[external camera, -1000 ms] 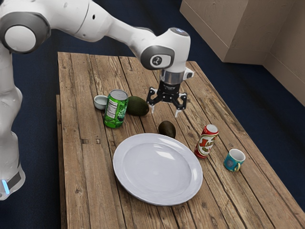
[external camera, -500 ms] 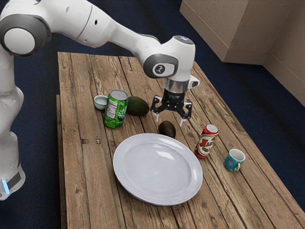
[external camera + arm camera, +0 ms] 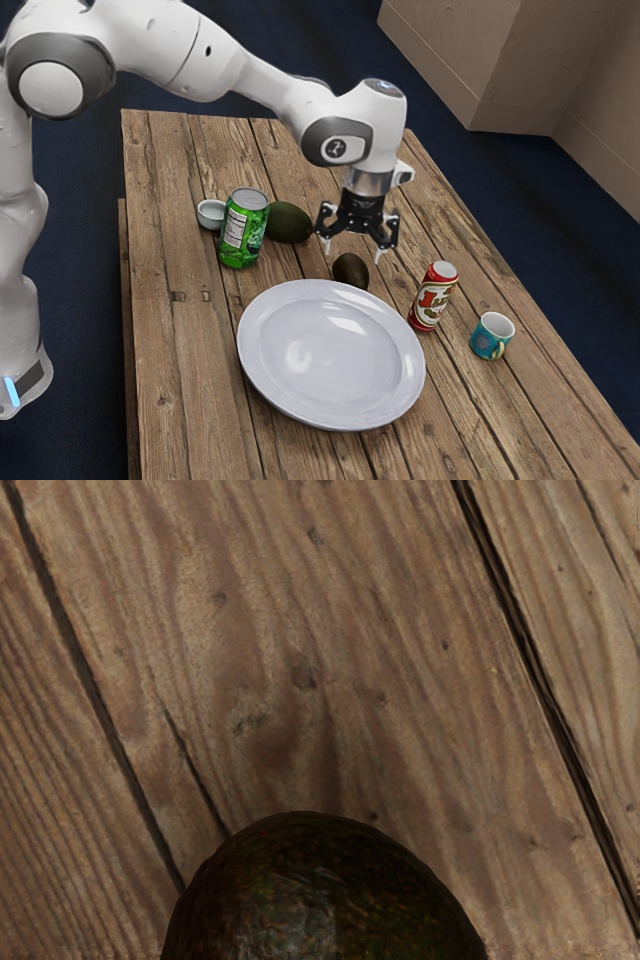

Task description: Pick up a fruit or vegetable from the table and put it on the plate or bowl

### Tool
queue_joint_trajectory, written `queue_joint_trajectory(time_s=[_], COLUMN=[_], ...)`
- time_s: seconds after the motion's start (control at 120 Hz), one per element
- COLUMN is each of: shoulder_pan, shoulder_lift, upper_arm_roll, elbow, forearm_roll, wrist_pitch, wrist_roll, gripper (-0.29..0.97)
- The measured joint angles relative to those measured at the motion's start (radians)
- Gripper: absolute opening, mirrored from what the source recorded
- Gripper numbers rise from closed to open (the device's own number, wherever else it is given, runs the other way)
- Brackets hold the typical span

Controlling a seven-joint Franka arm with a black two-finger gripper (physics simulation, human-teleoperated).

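A small dark avocado (image 3: 350, 270) lies on the wooden table just behind the far rim of the white plate (image 3: 300, 390). My gripper (image 3: 353, 246) hangs open right above it, fingers spread to either side and apart from the fruit. In the wrist view the same avocado (image 3: 322, 892) sits close under my hand on the planks. A second, larger green avocado (image 3: 290, 222) rests behind the green can (image 3: 242, 229).
A small white bowl (image 3: 211, 213) stands left of the green can. A red can (image 3: 432, 296) and a teal cup (image 3: 491, 335) stand to the exterior view's right of the plate. A tan wall stands beyond the table.
My gripper has moved toward the plate and lowered over the small avocado during the last second, staying open; the last half second shows only a slight shift. Nothing on the table moved.
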Motion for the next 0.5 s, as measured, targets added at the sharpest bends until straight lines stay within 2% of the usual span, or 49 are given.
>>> queue_joint_trajectory(time_s=[0.5], shoulder_pan=[0.001], shoulder_lift=[0.032], upper_arm_roll=[0.0], elbow=[-0.014], forearm_roll=[-0.045], wrist_pitch=[0.025], wrist_roll=[0.001], gripper=[0.68])
